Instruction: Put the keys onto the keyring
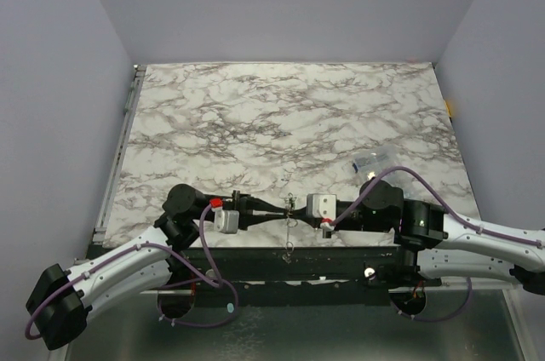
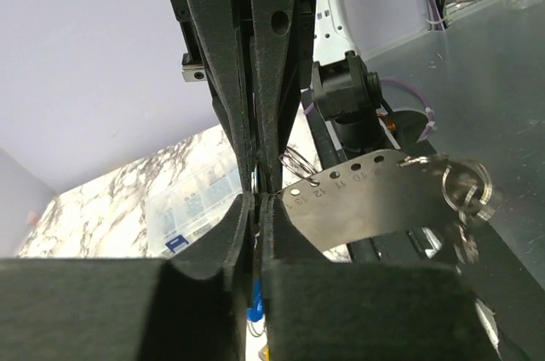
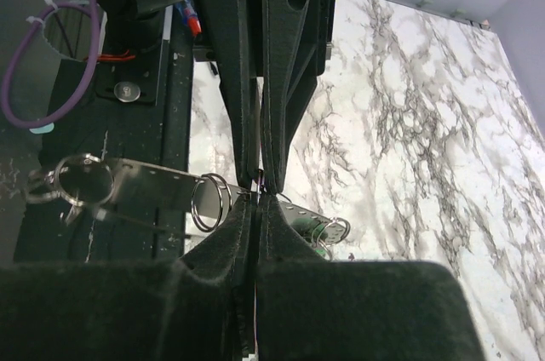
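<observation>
My left gripper (image 1: 281,210) and right gripper (image 1: 297,209) meet tip to tip above the table's front edge. Both are shut on the thin grey keyring (image 1: 289,207), which stands edge-on between them. In the left wrist view a sliver of the keyring (image 2: 255,178) shows between the pads of the left gripper (image 2: 257,199). A blue key (image 2: 253,301) hangs below it. In the right wrist view a green key (image 3: 317,235) hangs just beyond the right gripper (image 3: 258,199). A flat metal strip (image 2: 366,199) with numbered holes and small split rings (image 3: 209,201) dangles from the bunch.
A clear plastic box (image 1: 375,161) lies on the marble table (image 1: 281,114) at the right, behind the right arm. The hanging bunch (image 1: 289,246) drops past the table's front edge over the dark base frame (image 1: 281,263).
</observation>
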Available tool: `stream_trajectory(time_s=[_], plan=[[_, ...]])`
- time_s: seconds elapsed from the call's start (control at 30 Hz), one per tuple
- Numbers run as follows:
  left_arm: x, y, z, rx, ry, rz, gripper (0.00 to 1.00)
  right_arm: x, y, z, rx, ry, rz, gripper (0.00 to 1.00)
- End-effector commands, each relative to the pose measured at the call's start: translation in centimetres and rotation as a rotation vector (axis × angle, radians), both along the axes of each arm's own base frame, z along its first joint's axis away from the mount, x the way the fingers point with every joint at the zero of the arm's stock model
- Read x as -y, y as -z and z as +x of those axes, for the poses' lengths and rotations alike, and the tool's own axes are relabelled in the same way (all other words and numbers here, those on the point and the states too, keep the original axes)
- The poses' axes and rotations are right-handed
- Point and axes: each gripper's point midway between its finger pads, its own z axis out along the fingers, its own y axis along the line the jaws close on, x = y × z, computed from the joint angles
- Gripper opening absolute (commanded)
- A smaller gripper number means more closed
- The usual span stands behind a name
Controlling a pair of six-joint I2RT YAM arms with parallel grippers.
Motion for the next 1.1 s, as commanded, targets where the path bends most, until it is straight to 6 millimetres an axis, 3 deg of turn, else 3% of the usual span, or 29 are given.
stream_trajectory(time_s=[0.0, 0.3, 0.43, 0.6, 1.07], plan=[[0.0, 0.4, 0.3, 0.000, -0.023, 0.002, 0.00, -0.9, -2.3, -1.1, 0.032, -0.073, 0.100, 0.01], [0.1, 0.0, 0.6, 0.002, -0.036, -0.006, 0.00, -1.1, -1.3, -1.0, 0.040, -0.077, 0.074, 0.01], [0.0, -0.3, 0.9, 0.002, -0.058, -0.017, 0.00, -1.1, -0.8, -1.0, 0.035, -0.079, 0.048, 0.15], [-0.1, -0.4, 1.1, 0.002, -0.076, -0.025, 0.00, -1.1, -0.5, -0.9, 0.034, -0.075, 0.038, 0.21], [-0.1, -0.4, 1.3, 0.001, -0.083, -0.024, 0.00, -0.5, -0.1, 0.6, 0.057, 0.004, -0.031, 0.19]])
